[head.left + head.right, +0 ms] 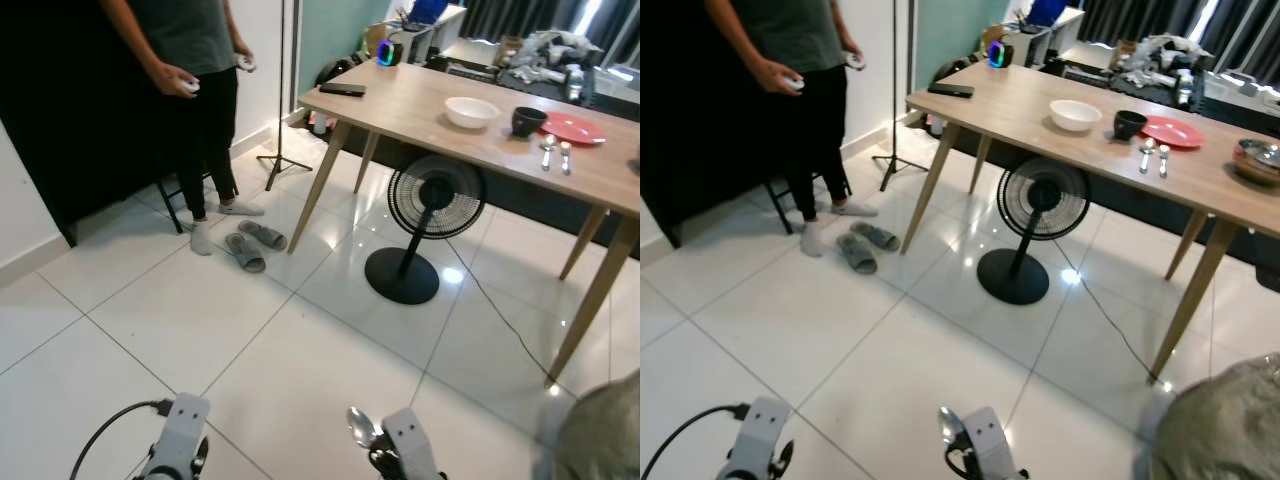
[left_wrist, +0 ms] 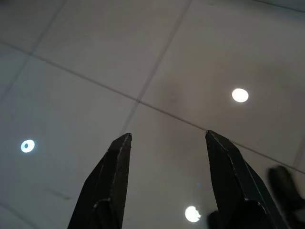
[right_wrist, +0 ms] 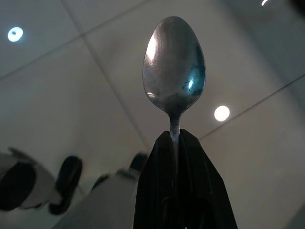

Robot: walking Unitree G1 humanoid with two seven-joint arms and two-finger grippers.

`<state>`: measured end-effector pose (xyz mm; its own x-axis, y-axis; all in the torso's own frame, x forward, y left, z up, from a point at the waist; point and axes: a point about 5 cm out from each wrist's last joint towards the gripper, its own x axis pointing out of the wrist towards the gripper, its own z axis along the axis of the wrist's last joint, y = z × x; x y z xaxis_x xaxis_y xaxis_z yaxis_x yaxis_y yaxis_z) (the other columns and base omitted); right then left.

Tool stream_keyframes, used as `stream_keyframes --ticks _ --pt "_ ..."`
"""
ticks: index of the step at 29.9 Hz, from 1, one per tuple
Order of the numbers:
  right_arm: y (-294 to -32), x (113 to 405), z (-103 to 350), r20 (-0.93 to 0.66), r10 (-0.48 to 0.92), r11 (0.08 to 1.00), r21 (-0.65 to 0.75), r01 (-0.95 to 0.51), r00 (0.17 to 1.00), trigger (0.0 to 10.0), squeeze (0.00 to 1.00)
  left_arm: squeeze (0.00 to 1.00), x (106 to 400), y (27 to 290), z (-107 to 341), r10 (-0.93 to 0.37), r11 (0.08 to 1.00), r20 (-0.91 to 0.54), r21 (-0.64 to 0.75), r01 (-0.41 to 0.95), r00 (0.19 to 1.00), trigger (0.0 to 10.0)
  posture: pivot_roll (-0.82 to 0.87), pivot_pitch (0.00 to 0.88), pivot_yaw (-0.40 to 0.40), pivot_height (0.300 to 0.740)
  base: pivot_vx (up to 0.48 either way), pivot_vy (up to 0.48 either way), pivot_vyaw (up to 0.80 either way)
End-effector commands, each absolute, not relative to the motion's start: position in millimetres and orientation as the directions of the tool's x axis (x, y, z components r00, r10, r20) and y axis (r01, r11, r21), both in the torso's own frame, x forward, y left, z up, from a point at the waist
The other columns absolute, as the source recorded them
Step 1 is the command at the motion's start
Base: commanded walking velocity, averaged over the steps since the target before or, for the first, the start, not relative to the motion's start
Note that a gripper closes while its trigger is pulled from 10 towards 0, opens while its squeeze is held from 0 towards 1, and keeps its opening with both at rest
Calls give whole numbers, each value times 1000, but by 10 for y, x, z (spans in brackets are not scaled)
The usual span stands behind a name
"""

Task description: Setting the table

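The right wrist view gives the clearest look at the right end effector (image 3: 175, 143): its two black fingers are pressed together on the neck of a metal spoon (image 3: 174, 67), whose bowl stands out past the fingertips over the pale floor tiles (image 3: 71, 109). In the left eye view the same spoon (image 1: 361, 426) shows at the lower edge, just above the silver right arm. The left wrist view shows the left end effector (image 2: 167, 138) with its fingers spread wide and nothing between them, over the tiles with bright light spots reflected on them.

The head views take in the room. A wooden desk (image 1: 420, 110) stands ahead and to the right on slanted legs. On it lie a white bowl (image 1: 472, 111), a dark cup (image 1: 528, 121), a red plate (image 1: 573, 128) and two spoons (image 1: 556, 153) side by side just in front of the plate. A dark flat device (image 1: 342, 89) lies near the desk's far left end. The right eye view adds a metal bowl (image 1: 1259, 160) at the desk's right end.

A black fan (image 1: 430, 200) on a round base stands on the floor under the desk. To the left a person (image 1: 190, 60) in dark clothes stands holding small white controllers, with grey slippers (image 1: 250, 243) beside the feet and a stand (image 1: 282, 100) just behind.
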<state>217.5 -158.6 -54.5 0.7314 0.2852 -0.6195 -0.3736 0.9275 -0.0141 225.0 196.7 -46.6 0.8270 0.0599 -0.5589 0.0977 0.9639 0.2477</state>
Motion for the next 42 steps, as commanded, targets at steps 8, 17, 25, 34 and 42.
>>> stream_keyframes --ticks 8,17,25,34,42 --pt "-1498 2184 -533 -599 309 924 7 -381 739 10000 0 0 2143 2023 -535 74 960 -592 261 104 802 10000 -35 0 28 740 480 0 0" --pt "-1502 2185 -532 -599 312 923 6 -385 738 10000 0 0 2141 2020 -535 78 961 -590 260 97 804 10000 -31 0 23 740 480 0 0" --pt "-1506 2173 -547 -606 304 930 22 -366 735 10000 0 0 2140 2020 -536 75 961 -591 259 100 804 10000 -34 0 26 740 480 0 -600" --pt "-1507 2170 -550 -609 306 929 24 -368 732 10000 0 0 2138 2018 -537 73 961 -590 258 102 804 10000 -35 0 26 740 480 0 -711" --pt "-1505 2169 -552 -610 308 929 26 -370 730 10000 0 0 2141 2019 -534 72 960 -589 260 104 805 10000 -32 0 26 740 480 0 -200"
